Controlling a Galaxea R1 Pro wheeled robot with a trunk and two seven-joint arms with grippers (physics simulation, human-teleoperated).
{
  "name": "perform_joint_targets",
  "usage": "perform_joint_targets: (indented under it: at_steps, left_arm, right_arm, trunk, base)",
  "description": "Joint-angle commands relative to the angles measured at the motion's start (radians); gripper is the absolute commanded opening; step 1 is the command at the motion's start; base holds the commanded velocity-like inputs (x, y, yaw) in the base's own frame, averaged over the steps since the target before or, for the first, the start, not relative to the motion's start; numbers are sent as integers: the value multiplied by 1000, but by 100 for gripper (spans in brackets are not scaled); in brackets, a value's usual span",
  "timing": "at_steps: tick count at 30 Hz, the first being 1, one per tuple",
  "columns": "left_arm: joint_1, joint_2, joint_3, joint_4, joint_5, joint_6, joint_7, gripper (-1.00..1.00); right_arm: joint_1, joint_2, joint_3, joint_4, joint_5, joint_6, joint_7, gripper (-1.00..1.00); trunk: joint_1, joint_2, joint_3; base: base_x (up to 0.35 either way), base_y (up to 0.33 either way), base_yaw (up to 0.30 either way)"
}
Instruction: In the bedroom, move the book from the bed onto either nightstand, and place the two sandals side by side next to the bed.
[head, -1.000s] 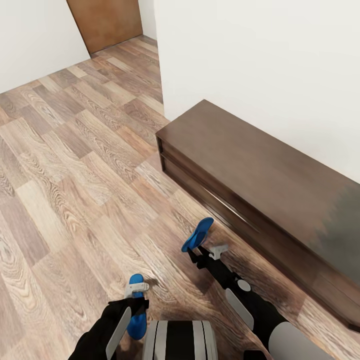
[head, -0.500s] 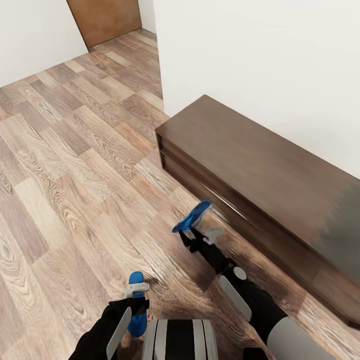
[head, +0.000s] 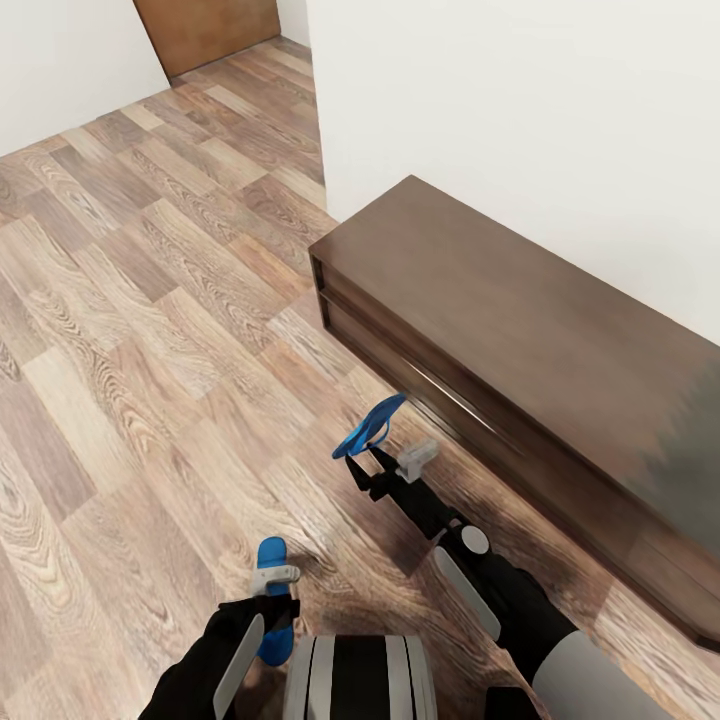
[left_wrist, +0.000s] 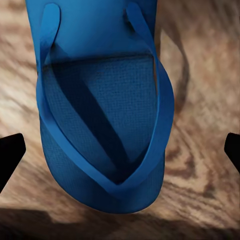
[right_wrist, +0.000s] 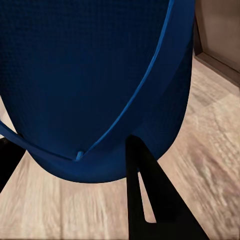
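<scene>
We carry one sandal in the right gripper over the wood floor (head: 120, 330).

Right gripper (head: 362, 462) clamps a sandal (head: 368, 427) just beside the long cabinet (head: 520, 360); left gripper (head: 276, 592) is empty above the other sandal (head: 272, 555), fingers (left_wrist: 10, 152) spread wide; wall (head: 520, 130) behind; door (head: 205, 30) far off.

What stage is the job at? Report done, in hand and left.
Done: nothing visibly finished. In hand: the right gripper holds one blue sandal off the wood floor beside the long dark cabinet; the left gripper is empty, above the other sandal on the floor. Left: setting both sandals side by side by the bed, and moving the book.
</scene>
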Motion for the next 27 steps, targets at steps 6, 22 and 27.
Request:
perform_joint_targets:
  at_steps: [6,22,27]
  left_arm:
    - [0,1,-2,-1,11,3,9,100]
    - [0,3,-1,-1,9,-61,9,100]
    - [0,3,-1,0,9,-61,9,100]
  right_arm:
    - [-1,-2,2,0,-12,8,6,-100]
    - [0,-4,1,-1,-15,12,7,-100]
    - [0,-4,1,-1,-15,12,7,-100]
  trunk:
    - [0,0,-1]
    - [3,-2,-32]
    - [3,-2,-32]
  base:
    - [0,0,0]
    - [0,0,0]
    - [0,0,0]
